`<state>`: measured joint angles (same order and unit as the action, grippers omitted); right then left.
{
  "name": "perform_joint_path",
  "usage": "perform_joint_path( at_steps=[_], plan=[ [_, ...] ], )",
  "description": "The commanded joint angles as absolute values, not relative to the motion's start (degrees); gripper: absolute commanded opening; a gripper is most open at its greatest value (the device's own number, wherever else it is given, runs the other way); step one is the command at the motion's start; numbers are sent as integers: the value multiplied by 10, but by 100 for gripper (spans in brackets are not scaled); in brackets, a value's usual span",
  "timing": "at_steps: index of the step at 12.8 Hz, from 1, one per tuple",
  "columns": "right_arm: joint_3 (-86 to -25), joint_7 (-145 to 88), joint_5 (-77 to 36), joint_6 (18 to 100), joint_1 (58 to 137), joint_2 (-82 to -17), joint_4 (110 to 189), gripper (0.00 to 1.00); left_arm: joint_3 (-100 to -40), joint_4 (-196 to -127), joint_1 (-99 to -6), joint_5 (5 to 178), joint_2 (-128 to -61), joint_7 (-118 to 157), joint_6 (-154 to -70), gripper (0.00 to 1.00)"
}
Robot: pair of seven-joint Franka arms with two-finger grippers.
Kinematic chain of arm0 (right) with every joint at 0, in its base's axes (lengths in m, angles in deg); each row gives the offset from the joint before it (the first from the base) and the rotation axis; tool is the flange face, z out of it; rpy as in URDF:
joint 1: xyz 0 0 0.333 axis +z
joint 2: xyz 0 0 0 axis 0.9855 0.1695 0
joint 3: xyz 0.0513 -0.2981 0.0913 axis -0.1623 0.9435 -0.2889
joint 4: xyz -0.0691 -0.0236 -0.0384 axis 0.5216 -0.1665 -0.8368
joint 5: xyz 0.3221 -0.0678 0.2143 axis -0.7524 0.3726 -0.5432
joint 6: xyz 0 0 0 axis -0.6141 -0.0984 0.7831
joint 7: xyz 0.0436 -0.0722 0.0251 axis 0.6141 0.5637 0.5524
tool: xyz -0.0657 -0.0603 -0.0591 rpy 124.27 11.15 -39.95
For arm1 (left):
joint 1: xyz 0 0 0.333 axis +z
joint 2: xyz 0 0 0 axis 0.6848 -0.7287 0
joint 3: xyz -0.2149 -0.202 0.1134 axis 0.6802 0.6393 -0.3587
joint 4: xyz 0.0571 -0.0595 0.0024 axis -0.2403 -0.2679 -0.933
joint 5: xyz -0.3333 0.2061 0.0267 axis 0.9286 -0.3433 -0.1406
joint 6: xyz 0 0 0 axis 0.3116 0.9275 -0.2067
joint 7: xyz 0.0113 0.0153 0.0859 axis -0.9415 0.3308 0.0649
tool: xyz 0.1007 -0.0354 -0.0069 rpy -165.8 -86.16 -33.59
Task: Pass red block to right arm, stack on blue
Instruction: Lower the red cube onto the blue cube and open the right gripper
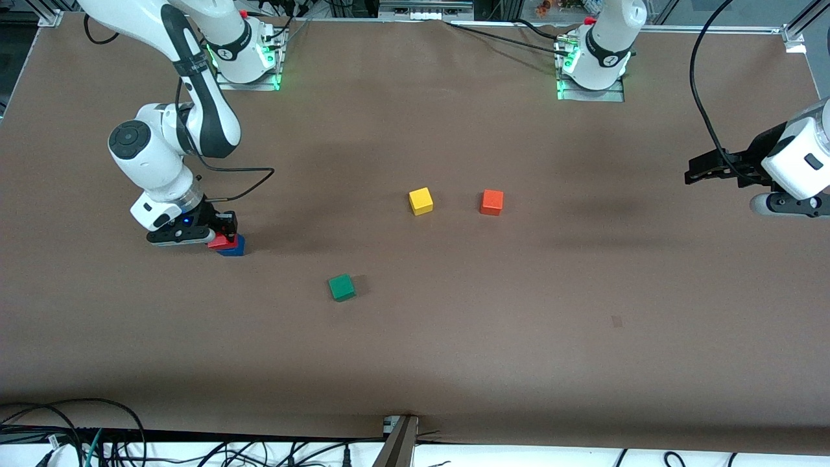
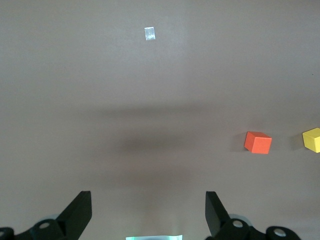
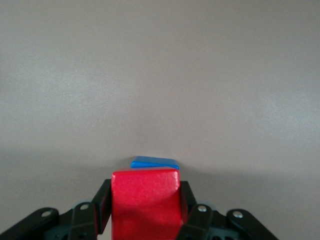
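Brown table (image 1: 519, 337) (five cubes (image 1: 421, 201))

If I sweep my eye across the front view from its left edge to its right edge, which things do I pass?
right gripper shut on the red block over the blue block → green cube → yellow cube → orange cube → left gripper, open and waiting above the table.

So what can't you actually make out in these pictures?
- Whether the red block rests on the blue block: the right gripper, shut on the red block, hides the contact in the front view; the right wrist view shows only a blue sliver.
- The left gripper: its body is cut off by the left wrist view's edge.
- The green block: front view only.
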<state>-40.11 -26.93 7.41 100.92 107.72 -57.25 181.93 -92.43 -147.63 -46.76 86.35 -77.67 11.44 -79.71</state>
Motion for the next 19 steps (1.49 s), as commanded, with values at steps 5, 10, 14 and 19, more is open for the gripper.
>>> perform_joint_path(
  at_steps=[5, 10, 14, 19],
  plan=[
    [-389, -291, 79, 1010, 1077, -568, 1815, 0, -921, -1474, -469, 843, -773, 114, -799, 100],
    [-383, -323, 80, 1009, 1082, -567, 1816, 0, -924, -1474, -467, 843, -773, 114, -798, 100],
    [-383, -341, 80, 1009, 1082, -565, 1815, 0, -924, -1474, -467, 843, -774, 114, -798, 100],
    [-381, -344, 82, 1011, 1097, -555, 1812, 0, -923, -1474, -468, 844, -774, 113, -798, 100]
  ],
)
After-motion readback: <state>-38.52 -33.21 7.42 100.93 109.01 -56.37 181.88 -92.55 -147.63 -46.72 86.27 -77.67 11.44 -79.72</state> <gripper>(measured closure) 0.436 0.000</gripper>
